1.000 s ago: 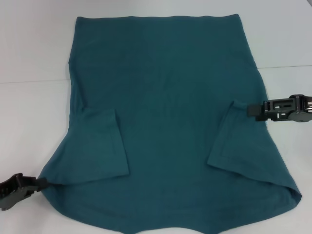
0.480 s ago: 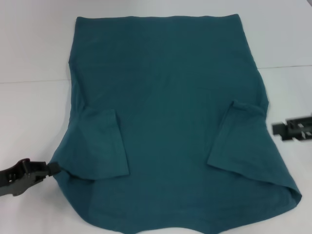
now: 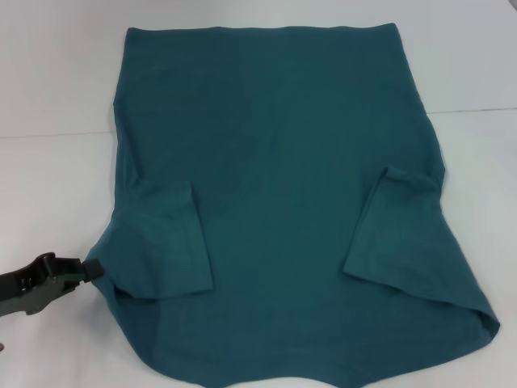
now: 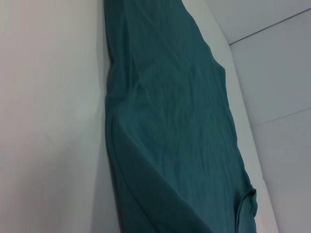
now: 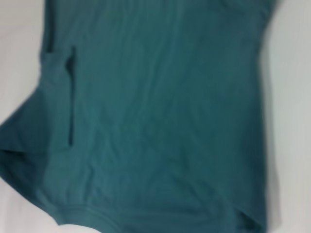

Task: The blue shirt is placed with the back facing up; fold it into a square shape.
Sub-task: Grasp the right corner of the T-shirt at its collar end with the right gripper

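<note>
The blue shirt [image 3: 275, 162] lies flat on the white table [image 3: 48, 81], plain side up. Both short sleeves are folded inward, the left sleeve [image 3: 166, 238] and the right sleeve [image 3: 396, 230] lying on the body. My left gripper [image 3: 90, 268] is at the near left, shut on the shirt's left edge beside the folded sleeve; the cloth there is drawn inward and slightly raised. The left wrist view looks along the shirt [image 4: 165, 121], and the right wrist view looks down on the shirt [image 5: 160, 121]; neither shows fingers. My right gripper is out of view.
A thin seam [image 3: 48, 135] crosses the table on both sides of the shirt. Bare white tabletop lies to the left, right and far side of the shirt. The shirt's neckline runs to the bottom of the head view.
My left gripper moved right and slightly away, dragging the shirt's near-left corner inward. My right gripper drew off to the right, away from the right sleeve, and left the head view.
</note>
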Robot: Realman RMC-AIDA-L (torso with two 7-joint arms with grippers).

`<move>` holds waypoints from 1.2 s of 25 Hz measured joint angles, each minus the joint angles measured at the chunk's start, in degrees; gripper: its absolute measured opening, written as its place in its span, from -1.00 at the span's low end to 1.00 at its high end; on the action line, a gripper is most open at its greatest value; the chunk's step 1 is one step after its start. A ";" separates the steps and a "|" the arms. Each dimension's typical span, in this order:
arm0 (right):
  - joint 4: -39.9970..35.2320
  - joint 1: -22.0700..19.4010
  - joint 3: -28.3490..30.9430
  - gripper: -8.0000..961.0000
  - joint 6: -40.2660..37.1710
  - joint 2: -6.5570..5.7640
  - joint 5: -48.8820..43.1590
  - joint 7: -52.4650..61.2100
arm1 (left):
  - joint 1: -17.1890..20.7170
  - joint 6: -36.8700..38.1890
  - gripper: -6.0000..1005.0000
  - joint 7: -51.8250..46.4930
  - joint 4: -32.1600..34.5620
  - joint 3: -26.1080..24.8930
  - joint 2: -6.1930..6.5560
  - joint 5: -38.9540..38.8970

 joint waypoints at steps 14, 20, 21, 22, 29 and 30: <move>0.10 0.41 -0.73 0.37 6.63 4.23 -4.53 -0.14 | 0.04 -0.22 -0.99 -0.07 -0.05 -0.20 -0.02 0.00; 0.04 0.70 -0.78 0.37 8.25 5.87 -7.02 -0.06 | 0.15 -0.66 -0.98 -0.11 -0.05 -0.16 -0.02 0.01; -0.02 0.70 -0.78 0.37 8.50 6.10 -7.12 -0.05 | 0.15 -0.80 -0.98 -0.13 -0.05 -0.09 -0.02 0.03; -0.05 0.71 -0.79 0.37 8.61 6.23 -7.14 -0.06 | 0.15 -0.80 -0.98 -0.13 -0.05 -0.09 -0.02 0.03; 0.15 0.94 -0.87 0.36 9.06 6.62 -7.22 -0.17 | 0.20 -0.93 -0.98 -0.16 -0.05 0.02 -0.11 0.34; 0.24 1.01 -0.94 0.37 9.16 6.65 -7.29 -0.16 | 0.22 -0.93 -0.98 -0.16 -0.05 0.02 -0.11 0.35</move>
